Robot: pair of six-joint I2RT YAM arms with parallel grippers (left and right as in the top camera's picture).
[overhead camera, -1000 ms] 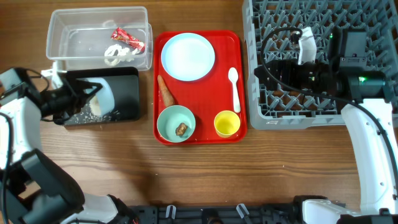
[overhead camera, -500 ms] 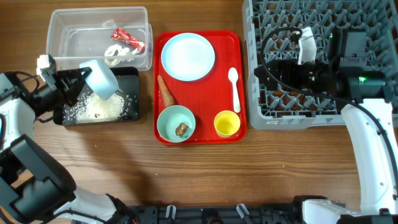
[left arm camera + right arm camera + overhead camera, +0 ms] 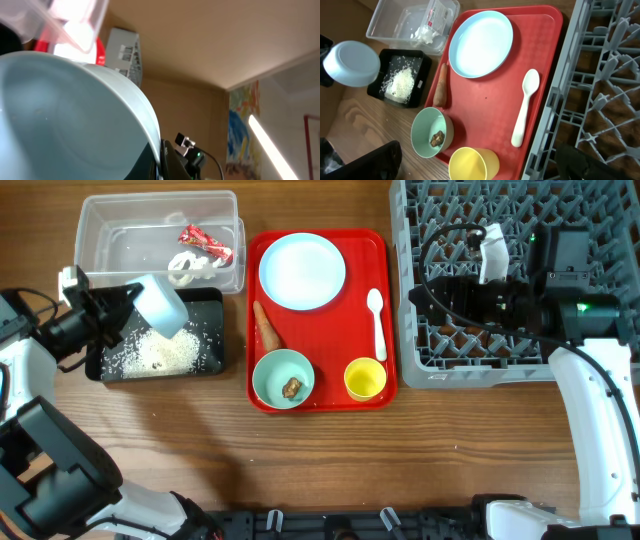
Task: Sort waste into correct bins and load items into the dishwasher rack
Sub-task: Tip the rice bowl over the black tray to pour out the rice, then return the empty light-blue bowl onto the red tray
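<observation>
My left gripper (image 3: pixel 130 307) is shut on the rim of the pale blue bowl (image 3: pixel 160 307) and holds it tipped above the black bin (image 3: pixel 214 298), where loose white rice (image 3: pixel 160 355) lies. The bowl's inside (image 3: pixel 60 115) looks bare. The clear bin (image 3: pixel 92 225) holds the red-and-white wrapper (image 3: pixel 205 242) and crumpled paper (image 3: pixel 190 268). On the red tray (image 3: pixel 330 340) lie the plate (image 3: pixel 302 272), carrot (image 3: pixel 267 326), spoon (image 3: pixel 377 322), yellow cup (image 3: pixel 365 378) and the mint bowl (image 3: pixel 275 370) with the brown lump (image 3: pixel 292 387). My right gripper (image 3: pixel 422 298) is open and empty over the rack (image 3: pixel 480 372).
The grey rack fills the right side, its left wall beside the tray's right edge (image 3: pixel 555 75). The two bins stand together left of the tray. Bare wooden table runs along the front.
The left gripper lifted the blue bowl up out of the black bin and tipped it; rice now lies spread in the bin. The right arm has not moved.
</observation>
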